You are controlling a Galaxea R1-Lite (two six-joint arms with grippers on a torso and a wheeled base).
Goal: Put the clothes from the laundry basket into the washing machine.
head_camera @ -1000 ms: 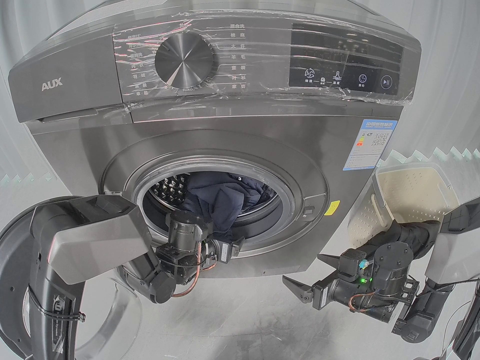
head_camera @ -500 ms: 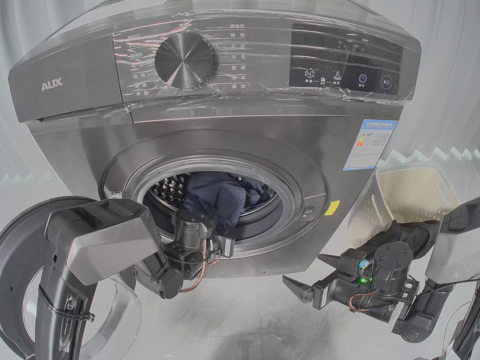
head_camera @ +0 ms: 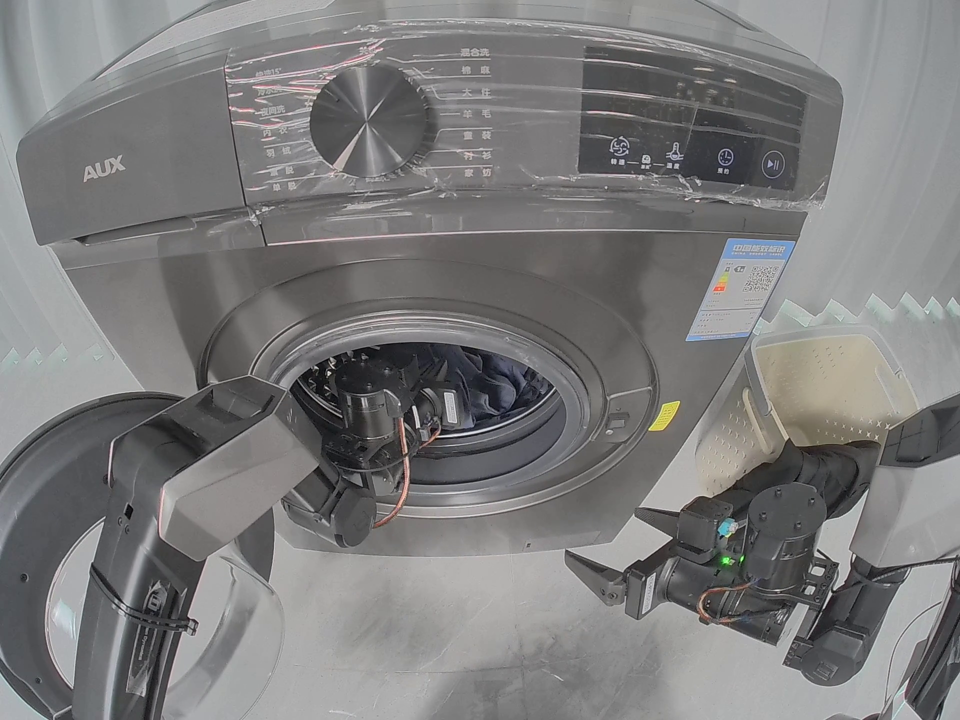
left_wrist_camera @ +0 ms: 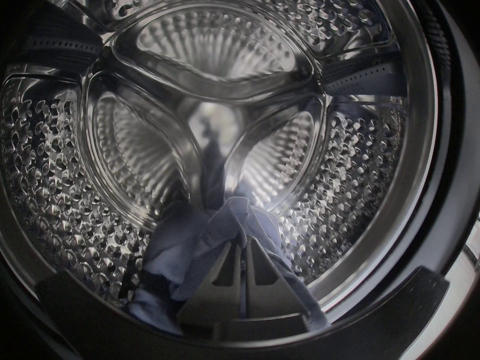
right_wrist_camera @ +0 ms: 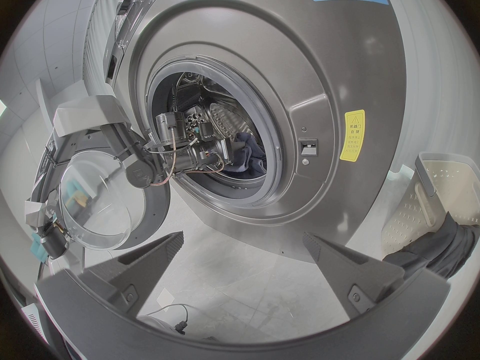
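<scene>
The grey washing machine (head_camera: 430,252) stands with its round opening (head_camera: 600,392) uncovered. My left gripper (left_wrist_camera: 243,243) is inside the perforated drum (left_wrist_camera: 60,176), shut on a navy garment (left_wrist_camera: 200,236) that bunches around its fingers. From outside, that garment (head_camera: 500,377) fills the right half of the opening. The cream laundry basket (head_camera: 830,382) stands to the machine's right, with a dark garment (head_camera: 820,467) draped over its front rim. My right gripper (head_camera: 598,574) hangs low above the floor beside the basket, open and holding nothing.
The machine's door (head_camera: 40,512) is swung wide open to the left, its glass bowl (right_wrist_camera: 95,201) facing out beside my left arm. Pale tiled floor (head_camera: 480,632) lies open in front of the machine. A corrugated white wall runs behind.
My left arm has risen and pushed through the opening, carrying the navy garment off the lower door rim and deeper into the drum. The right arm has stayed still.
</scene>
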